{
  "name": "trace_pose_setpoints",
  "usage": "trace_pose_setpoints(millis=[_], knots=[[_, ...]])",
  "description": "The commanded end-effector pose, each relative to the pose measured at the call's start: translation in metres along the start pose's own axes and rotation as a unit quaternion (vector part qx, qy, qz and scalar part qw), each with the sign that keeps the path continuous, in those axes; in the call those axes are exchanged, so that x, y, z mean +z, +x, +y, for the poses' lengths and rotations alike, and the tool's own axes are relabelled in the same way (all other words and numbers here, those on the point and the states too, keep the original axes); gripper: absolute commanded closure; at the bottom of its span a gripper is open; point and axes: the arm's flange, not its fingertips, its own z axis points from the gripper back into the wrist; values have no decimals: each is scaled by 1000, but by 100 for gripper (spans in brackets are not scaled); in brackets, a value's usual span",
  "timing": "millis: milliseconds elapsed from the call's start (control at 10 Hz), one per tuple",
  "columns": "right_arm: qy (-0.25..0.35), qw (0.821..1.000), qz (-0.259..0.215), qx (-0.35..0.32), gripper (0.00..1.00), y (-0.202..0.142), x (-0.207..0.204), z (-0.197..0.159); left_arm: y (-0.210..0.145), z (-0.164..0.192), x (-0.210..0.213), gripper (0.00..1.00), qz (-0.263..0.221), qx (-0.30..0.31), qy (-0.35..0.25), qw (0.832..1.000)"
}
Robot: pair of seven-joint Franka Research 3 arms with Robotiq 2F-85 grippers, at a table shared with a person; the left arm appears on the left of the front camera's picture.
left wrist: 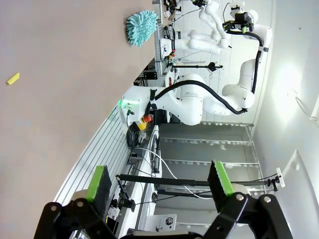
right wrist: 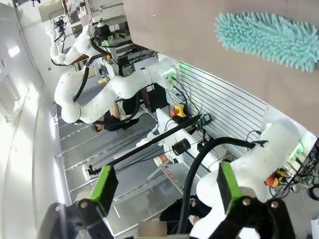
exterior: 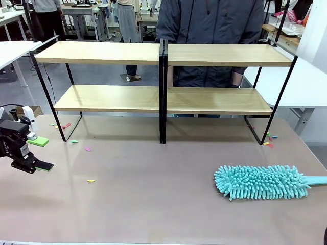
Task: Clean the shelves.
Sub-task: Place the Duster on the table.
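From the front, your shelves (exterior: 163, 55) stand along the tabletop's (exterior: 153, 204) far edge, rigid and bare. The soft, light duster (exterior: 261, 181) lies near the right edge; I'd take its stiff handle. The left gripper (exterior: 38, 164) hovers at the left edge.

Left wrist: fingers (left wrist: 99, 181) wide, holding nothing.

Right wrist: fingers (right wrist: 104, 188) wide, empty, duster (right wrist: 269, 36) beyond.

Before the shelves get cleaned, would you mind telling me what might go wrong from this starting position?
1. The teal duster lies flat on the tabletop with only its handle at the right edge; a grab at the fluffy head may slip.
2. A person stands right behind the shelves, so a sweep past the boards could reach them.
3. Paper scraps near the frame's feet may scatter. Both grippers, left and right, are open.
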Motion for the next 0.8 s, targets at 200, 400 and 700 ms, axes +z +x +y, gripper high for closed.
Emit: trace_pose_setpoints(millis=[200,400,700], knots=[[0,1000,-9,9,0,-2,1,-1,0,-4,-2,0,-7,0,-11,1000],[0,1000,-9,9,0,-2,1,-1,0,-4,-2,0,-7,0,-11,1000],[0,1000,-9,9,0,-2,1,-1,0,-4,-2,0,-7,0,-11,1000]])
